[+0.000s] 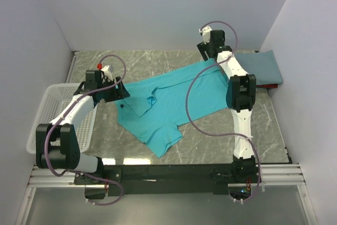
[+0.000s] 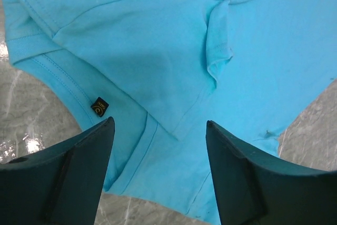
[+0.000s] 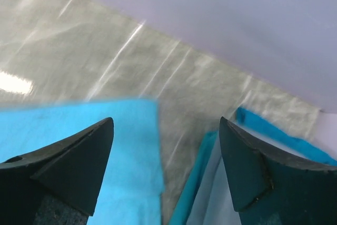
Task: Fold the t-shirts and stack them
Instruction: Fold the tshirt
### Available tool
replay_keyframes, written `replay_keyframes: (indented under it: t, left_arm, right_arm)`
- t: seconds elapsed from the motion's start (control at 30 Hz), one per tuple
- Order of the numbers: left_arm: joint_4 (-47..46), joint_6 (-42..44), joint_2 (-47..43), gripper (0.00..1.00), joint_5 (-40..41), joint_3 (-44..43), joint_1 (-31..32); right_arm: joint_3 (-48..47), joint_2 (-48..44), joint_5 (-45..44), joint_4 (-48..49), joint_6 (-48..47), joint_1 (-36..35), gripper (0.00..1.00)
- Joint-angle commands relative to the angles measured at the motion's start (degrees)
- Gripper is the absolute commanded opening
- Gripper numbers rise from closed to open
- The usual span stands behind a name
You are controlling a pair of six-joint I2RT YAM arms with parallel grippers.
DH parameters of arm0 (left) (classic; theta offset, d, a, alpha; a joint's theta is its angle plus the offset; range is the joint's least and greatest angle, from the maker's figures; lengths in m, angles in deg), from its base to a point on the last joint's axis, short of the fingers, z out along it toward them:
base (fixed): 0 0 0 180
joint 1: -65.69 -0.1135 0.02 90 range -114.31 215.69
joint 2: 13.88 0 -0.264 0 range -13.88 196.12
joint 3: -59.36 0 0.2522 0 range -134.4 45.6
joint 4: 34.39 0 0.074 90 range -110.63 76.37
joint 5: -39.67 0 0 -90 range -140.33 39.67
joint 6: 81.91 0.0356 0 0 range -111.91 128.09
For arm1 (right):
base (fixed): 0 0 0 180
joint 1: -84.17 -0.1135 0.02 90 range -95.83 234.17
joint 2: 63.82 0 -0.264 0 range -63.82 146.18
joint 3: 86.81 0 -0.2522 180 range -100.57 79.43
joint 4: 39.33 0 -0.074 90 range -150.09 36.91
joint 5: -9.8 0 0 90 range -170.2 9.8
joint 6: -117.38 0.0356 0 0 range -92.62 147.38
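Note:
The teal t-shirt (image 1: 174, 98) lies spread on the marble table, collar toward the left. My left gripper (image 1: 120, 92) is open just above its collar and sleeve end; in the left wrist view the teal cloth (image 2: 174, 61) with a small black label (image 2: 99, 107) fills the frame between the open fingers. My right gripper (image 1: 209, 51) is open above the shirt's far corner; in the right wrist view a teal edge (image 3: 126, 151) lies below the fingers. The slate-blue folded t-shirt (image 1: 265, 67) rests at the far right.
A white mesh basket (image 1: 52, 111) stands at the left table edge beside my left arm. Pale walls close in the table on three sides. Bare marble (image 1: 105, 135) shows in front of the shirt.

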Motion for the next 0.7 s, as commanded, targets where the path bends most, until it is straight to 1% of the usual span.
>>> replay_keyframes:
  t: [0.0, 0.03, 0.07, 0.1, 0.13, 0.17, 0.2, 0.23, 0.27, 0.3, 0.33, 0.37, 0.4, 0.43, 0.53, 0.57, 0.6, 0.67]
  left_arm:
    - [-2.5, -2.4, 0.9, 0.69, 3.1, -1.4, 0.8]
    - [-2.6, -3.4, 1.3, 0.67, 3.8, -1.7, 1.1]
    - [-2.8, -4.6, 1.8, 0.61, 4.6, -2.3, 1.2]
    - [-2.8, -5.6, 1.9, 0.61, 6.4, -3.0, 1.9]
    - [-1.5, -5.7, 2.1, 0.61, 13.2, -4.2, 4.6]
    - [-0.6, -5.6, 3.7, 0.61, 16.8, -7.5, 6.1]
    - [0.2, -5.4, 5.1, 0.62, 19.6, -9.3, 7.5]
    - [3.0, -5.9, 7.1, 0.62, 22.7, -11.6, 8.9]
    - [4.6, -6.3, 11.9, 0.61, 24.9, -16.5, 9.1]
    - [6.9, -6.8, 14.5, 0.62, 26.1, -18.9, 9.2]
    - [8.9, -7.5, 16.5, 0.62, 27.6, -20.8, 9.4]
    - [8.8, -7.3, 19.3, 0.63, 30.6, -22.5, 9.6]
    - [8.7, -7.1, 20.3, 0.62, 31.4, -22.9, 9.8]
    - [8.8, -7.1, 21.3, 0.61, 31.7, -23.3, 9.8]
    - [9.4, -6.4, 25.0, 0.54, 31.6, -24.7, 9.8]
    - [9.3, -6.3, 26.4, 0.44, 30.5, -24.8, 9.8]
    - [9.1, -5.8, 26.9, 0.41, 29.6, -24.9, 9.8]
    - [9.1, -5.6, 27.8, 0.33, 28.0, -25.5, 9.8]
  right_arm:
    - [10.0, -15.2, 7.9, 0.8, -1.9, 0.2, 0.88]
    - [13.4, -18.6, 11.6, -0.6, -3.3, 0.3, 0.88]
    - [19.9, -22.0, 17.1, -2.5, -6.4, 0.3, 0.88]
    - [23.6, -28.7, 26.0, -5.5, -8.1, 0.4, 0.88]
    - [27.3, -32.4, 30.3, -6.4, -9.4, 0.1, 0.89]
    - [34.8, -36.0, 33.4, -6.1, -9.1, 0.0, 0.89]
    - [38.2, -42.3, 39.5, -6.3, -9.1, -0.6, 0.89]
    - [41.2, -45.5, 41.6, -6.1, -8.7, -1.1, 0.89]
    - [46.7, -48.4, 43.2, -5.2, -5.9, -1.5, 0.9]
    - [49.2, -53.4, 45.3, -4.7, -4.5, -1.9, 0.9]
    - [51.0, -55.5, 48.0, -5.0, -3.5, -2.8, 0.9]
    - [53.7, -57.6, 48.7, -5.3, -1.5, -3.4, 0.9]
    - [55.1, -60.9, 49.0, -5.4, -0.3, -3.8, 0.9]
    - [56.3, -62.3, 50.4, -5.4, 1.5, -3.9, 0.91]
    - [61.0, -66.6, 50.3, -5.1, 1.2, -3.9, 0.91]
    - [63.7, -67.0, 50.4, -3.7, 1.2, -3.9, 0.91]
    - [64.5, -66.9, 50.5, -3.5, 0.8, -3.9, 0.91]
    - [64.3, -65.5, 52.6, -5.6, 0.0, -3.9, 0.84]
